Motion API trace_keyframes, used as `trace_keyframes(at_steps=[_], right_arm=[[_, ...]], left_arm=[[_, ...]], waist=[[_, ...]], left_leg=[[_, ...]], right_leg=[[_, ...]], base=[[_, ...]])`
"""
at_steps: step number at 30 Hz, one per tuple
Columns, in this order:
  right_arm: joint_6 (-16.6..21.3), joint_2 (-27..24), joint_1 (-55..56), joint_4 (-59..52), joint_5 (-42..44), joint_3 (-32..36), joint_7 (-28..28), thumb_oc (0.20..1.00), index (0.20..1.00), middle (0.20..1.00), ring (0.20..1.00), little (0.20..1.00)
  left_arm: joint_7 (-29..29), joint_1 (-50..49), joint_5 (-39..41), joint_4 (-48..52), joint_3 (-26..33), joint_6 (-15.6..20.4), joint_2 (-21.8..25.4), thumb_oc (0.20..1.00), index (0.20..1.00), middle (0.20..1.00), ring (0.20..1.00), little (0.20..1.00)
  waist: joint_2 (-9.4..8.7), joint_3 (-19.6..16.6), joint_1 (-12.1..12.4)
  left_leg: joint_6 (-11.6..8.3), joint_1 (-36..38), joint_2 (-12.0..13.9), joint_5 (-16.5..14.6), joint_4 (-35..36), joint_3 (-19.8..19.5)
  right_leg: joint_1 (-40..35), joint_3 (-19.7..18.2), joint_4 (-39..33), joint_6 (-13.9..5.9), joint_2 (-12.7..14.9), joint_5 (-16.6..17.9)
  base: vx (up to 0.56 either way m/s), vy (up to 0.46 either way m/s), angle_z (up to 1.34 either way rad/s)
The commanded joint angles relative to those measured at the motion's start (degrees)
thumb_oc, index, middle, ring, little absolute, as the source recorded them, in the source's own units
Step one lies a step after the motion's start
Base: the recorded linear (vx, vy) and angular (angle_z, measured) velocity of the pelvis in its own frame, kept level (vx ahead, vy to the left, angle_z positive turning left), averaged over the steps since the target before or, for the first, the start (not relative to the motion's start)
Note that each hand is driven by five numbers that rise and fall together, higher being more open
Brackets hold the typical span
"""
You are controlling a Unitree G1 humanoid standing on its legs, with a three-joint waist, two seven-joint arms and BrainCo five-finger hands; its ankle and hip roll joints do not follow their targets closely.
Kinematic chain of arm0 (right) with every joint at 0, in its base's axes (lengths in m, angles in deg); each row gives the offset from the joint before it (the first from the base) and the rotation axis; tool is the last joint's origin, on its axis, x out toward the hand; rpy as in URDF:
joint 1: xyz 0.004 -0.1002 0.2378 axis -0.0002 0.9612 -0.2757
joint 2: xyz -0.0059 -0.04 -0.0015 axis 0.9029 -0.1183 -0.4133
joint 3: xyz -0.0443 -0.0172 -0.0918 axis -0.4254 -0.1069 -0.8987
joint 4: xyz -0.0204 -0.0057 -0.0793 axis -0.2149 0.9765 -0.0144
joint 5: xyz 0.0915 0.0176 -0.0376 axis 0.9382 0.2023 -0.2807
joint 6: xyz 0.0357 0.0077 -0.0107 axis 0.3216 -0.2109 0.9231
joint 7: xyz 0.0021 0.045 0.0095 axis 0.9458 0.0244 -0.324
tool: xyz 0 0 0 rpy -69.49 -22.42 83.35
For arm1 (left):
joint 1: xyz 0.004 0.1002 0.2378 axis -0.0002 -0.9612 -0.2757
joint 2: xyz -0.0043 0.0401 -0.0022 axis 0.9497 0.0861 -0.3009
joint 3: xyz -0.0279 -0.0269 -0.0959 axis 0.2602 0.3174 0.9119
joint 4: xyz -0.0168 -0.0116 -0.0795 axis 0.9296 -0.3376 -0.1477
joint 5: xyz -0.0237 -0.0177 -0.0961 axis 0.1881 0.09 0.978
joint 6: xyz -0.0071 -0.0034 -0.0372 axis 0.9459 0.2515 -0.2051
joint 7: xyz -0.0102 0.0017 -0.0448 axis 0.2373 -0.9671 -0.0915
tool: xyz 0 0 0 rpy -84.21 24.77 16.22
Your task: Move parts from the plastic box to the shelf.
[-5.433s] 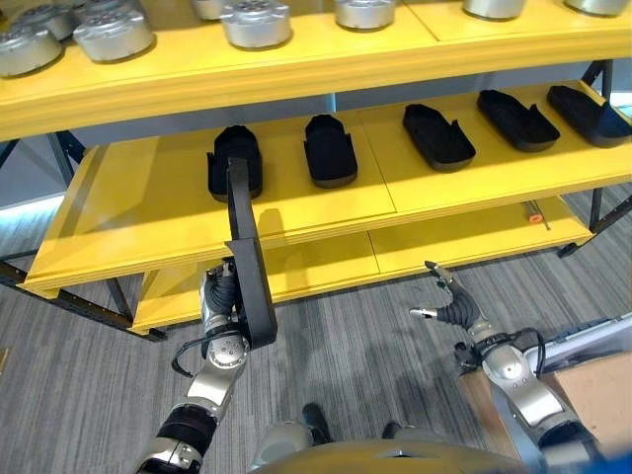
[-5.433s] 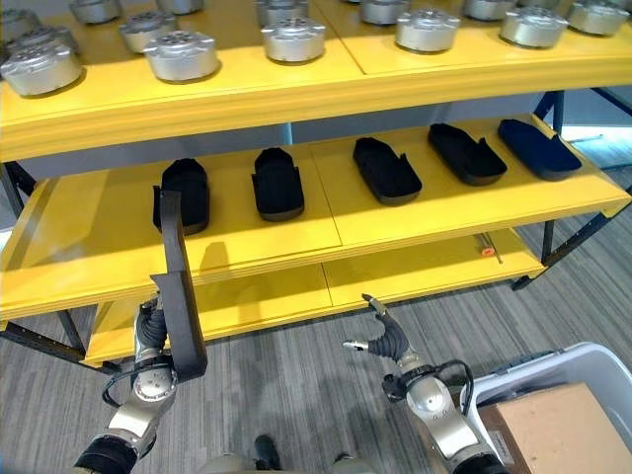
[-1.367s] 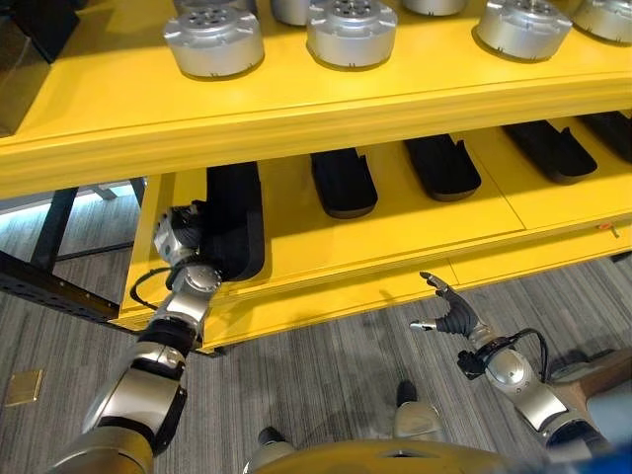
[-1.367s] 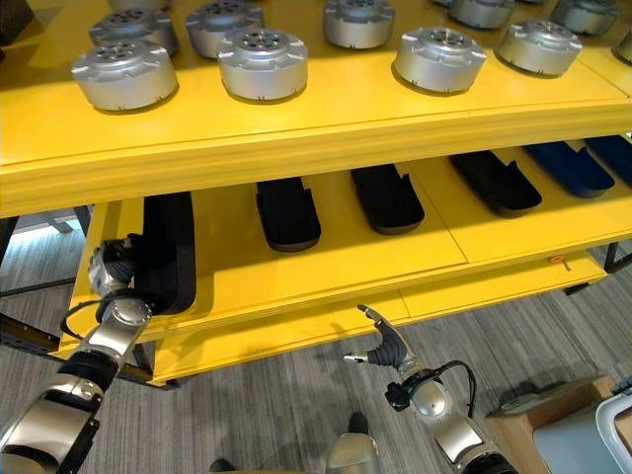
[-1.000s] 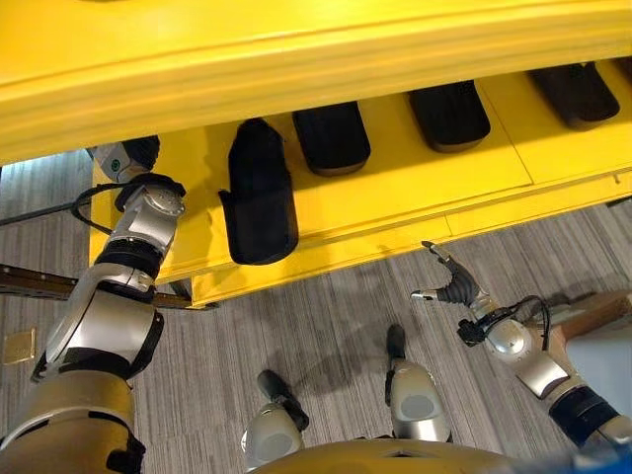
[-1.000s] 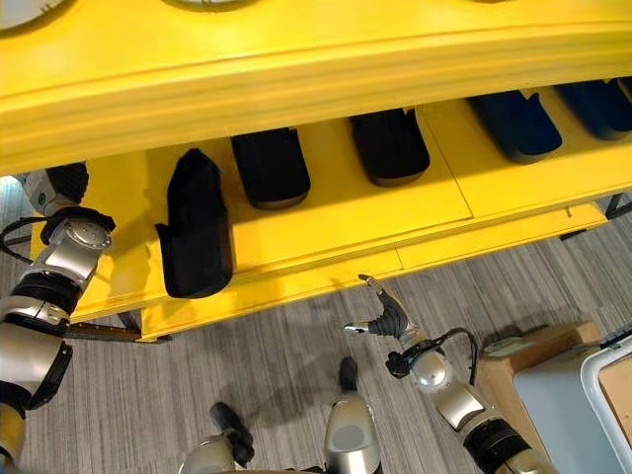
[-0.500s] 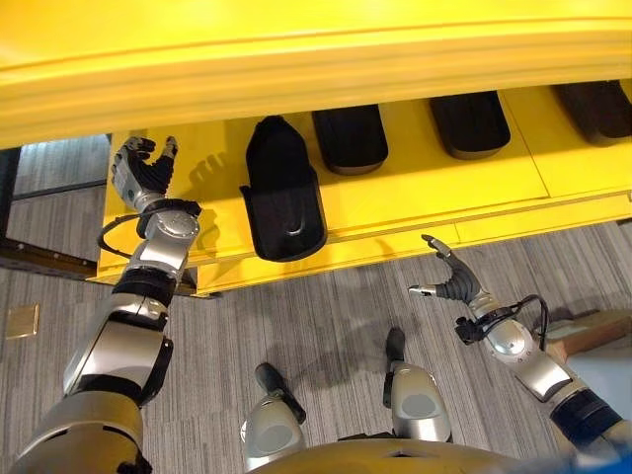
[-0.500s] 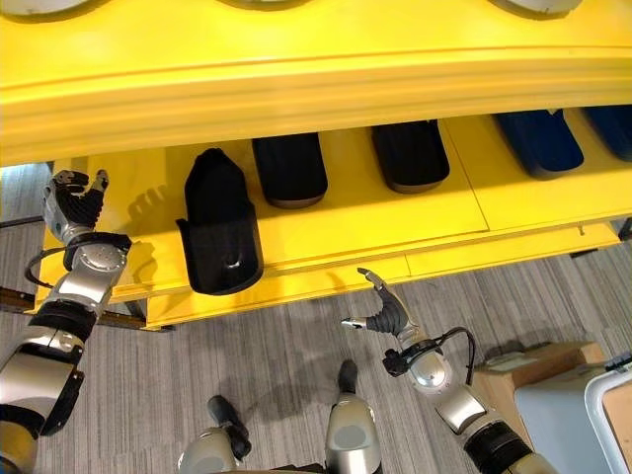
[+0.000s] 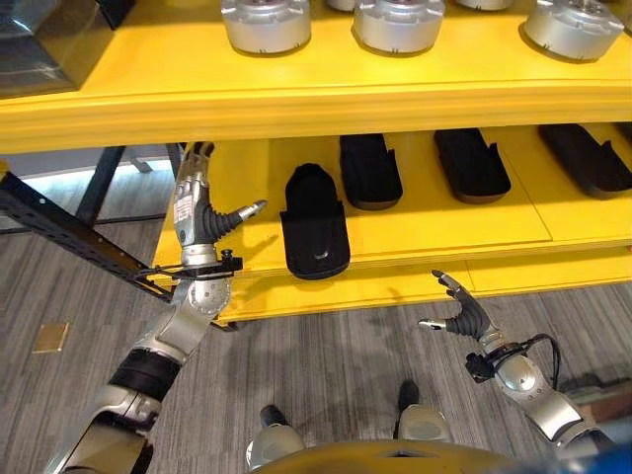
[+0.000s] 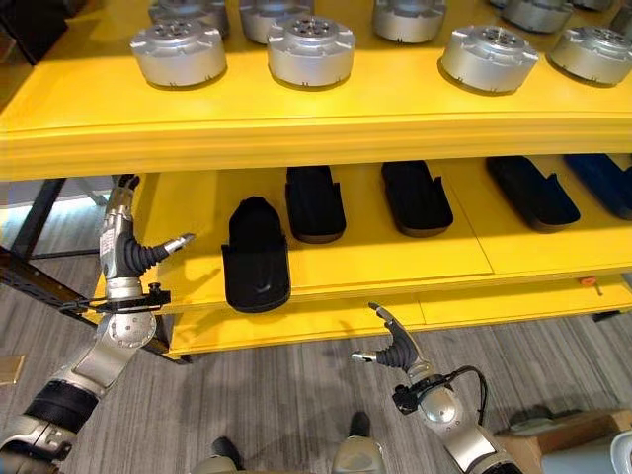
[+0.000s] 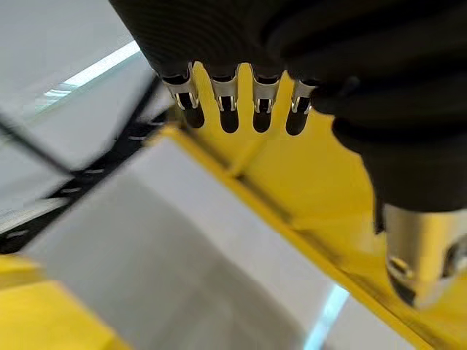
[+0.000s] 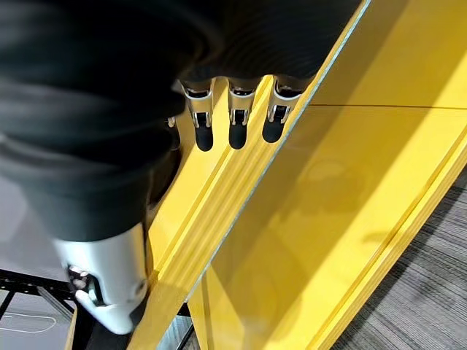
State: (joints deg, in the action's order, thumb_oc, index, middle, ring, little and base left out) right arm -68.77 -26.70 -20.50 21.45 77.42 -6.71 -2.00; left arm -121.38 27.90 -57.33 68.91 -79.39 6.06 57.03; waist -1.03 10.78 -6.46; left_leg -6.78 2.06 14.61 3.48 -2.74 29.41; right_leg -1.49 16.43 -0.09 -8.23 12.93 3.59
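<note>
A black part [image 9: 315, 222] lies flat near the front edge of the middle board of the yellow shelf [image 9: 464, 225], leftmost in a row of similar black parts [image 9: 370, 171] set further back, while round silver parts [image 9: 266, 22] stand on the board above. The left hand [image 9: 197, 212] is raised just left of the black part, apart from it, fingers straight up and thumb pointing toward the part, holding nothing. The right hand [image 9: 464, 315] hangs low in front of the shelf over the grey floor [image 9: 326, 355], fingers loosely spread and empty.
</note>
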Motion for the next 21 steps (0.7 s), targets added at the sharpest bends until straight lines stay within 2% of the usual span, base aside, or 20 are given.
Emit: trace_keyframes(at_steps=[1,2,3,4,10,14,21], right_arm=[[3.9,0.4,-1.6,-0.7,-0.8,2.6,-0.5,1.0,1.0,1.0,1.0,1.0],[4.2,0.2,-1.9,-0.4,-0.7,2.3,-0.4,1.0,1.0,1.0,1.0,1.0],[4.3,0.2,-1.9,-0.3,-0.7,2.3,-0.4,1.0,1.0,1.0,1.0,1.0],[4.4,0.1,-2.0,-0.2,-0.6,2.2,-0.5,1.0,1.0,1.0,1.0,1.0],[4.8,-0.3,-2.9,0.5,-0.4,1.2,-0.2,1.0,1.0,1.0,1.0,1.0],[4.9,-0.4,-4.3,1.2,-0.2,-0.3,0.0,1.0,1.0,1.0,1.0,1.0],[4.8,0.3,-6.2,1.8,-0.4,-2.0,1.0,1.0,1.0,1.0,1.0,1.0]], left_arm=[[1.0,2.7,-6.2,0.9,0.3,3.9,3.4,1.0,1.0,1.0,1.0,1.0],[1.1,2.2,-9.2,1.8,-0.7,4.7,4.2,1.0,1.0,1.0,1.0,1.0],[1.1,2.0,-9.8,1.9,-1.1,4.9,4.4,1.0,1.0,1.0,1.0,1.0],[1.0,1.9,-10.2,2.1,-1.5,5.0,4.6,1.0,1.0,1.0,1.0,1.0],[0.8,0.6,-16.0,2.9,-6.4,5.5,5.1,1.0,1.0,1.0,1.0,1.0],[1.4,2.6,-18.5,1.2,-12.0,2.9,4.9,1.0,1.0,1.0,1.0,1.0],[4.4,5.8,-15.9,-2.2,-17.2,-1.0,2.2,1.0,1.0,1.0,1.0,1.0]], waist=[[-1.51,1.4,0.2],[-1.39,1.6,0.2],[-1.32,1.3,0.2],[-1.31,1.6,0.1],[-1.05,1.7,-0.1],[-1.19,2.0,-0.7],[-1.69,3.1,-1.2]], left_leg=[[0.82,-2.7,-1.1,-2.4,-3.4,-4.7],[1.45,-2.9,-0.9,-1.4,-3.3,-3.6],[0.84,-2.5,-1.1,-2.3,-3.1,-4.5],[1.46,-2.8,-1.0,-1.4,-3.1,-3.5],[1.47,-1.8,-1.3,-1.2,-2.0,-3.4],[1.48,-1.6,-1.3,-1.3,-1.8,-2.9],[1.52,-2.0,-1.0,-1.2,-2.1,-2.4]], right_leg=[[-1.0,0.9,5.7,0.31,-1.6,-6.5],[-0.7,1.5,5.5,0.71,-1.6,-5.6],[-1.0,0.9,5.5,0.25,-1.6,-6.3],[-0.7,1.5,5.5,0.67,-1.6,-5.5],[-0.6,1.3,4.9,0.14,-1.3,-4.7],[-0.2,0.9,5.0,-0.18,-1.4,-4.5],[0.8,0.3,5.4,-0.32,-1.7,-4.4]], base=[[-0.08,0.011,0.01],[0.0,0.0,0.0],[-0.08,0.006,-0.04],[-0.01,0.014,-0.03],[-0.02,0.008,-0.01],[-0.02,0.005,-0.06],[-0.04,-0.014,-0.05]])
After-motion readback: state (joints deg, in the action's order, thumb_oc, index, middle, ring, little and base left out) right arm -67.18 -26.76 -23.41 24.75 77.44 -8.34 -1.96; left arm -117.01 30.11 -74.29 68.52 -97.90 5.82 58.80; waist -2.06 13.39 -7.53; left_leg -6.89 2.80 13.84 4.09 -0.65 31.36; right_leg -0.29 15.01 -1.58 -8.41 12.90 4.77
